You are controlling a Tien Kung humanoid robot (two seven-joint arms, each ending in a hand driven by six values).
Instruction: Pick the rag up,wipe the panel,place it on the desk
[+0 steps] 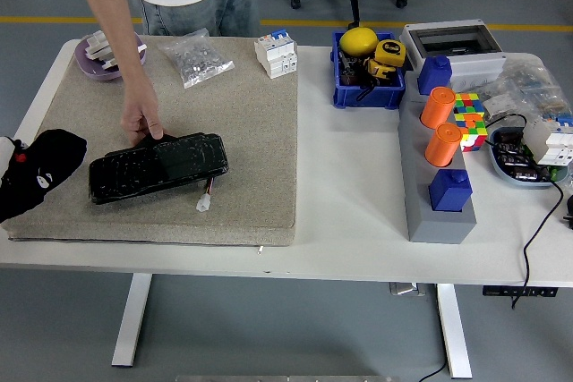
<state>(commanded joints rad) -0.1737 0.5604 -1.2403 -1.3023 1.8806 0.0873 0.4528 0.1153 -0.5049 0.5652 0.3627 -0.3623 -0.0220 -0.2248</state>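
The black rag (43, 170) hangs at the picture's left edge, over the left end of the beige mat (251, 114). My left hand (6, 146) holds it; only a sliver of white shows beside the cloth. The black glossy panel (158, 167) lies bare on the mat, just right of the rag, with a small white plug (204, 203) on a wire at its near right corner. A person at the far side presses a hand (142, 121) on the panel's far edge. My right arm is out of view.
On the mat's far side lie a purple dish (97, 67) of parts, a clear bag (195, 58) and a white breaker (276, 54). To the right stand a blue bin (366, 94), a grey block with orange cylinders (437, 106), a colour cube (468, 119) and a grey box (452, 42).
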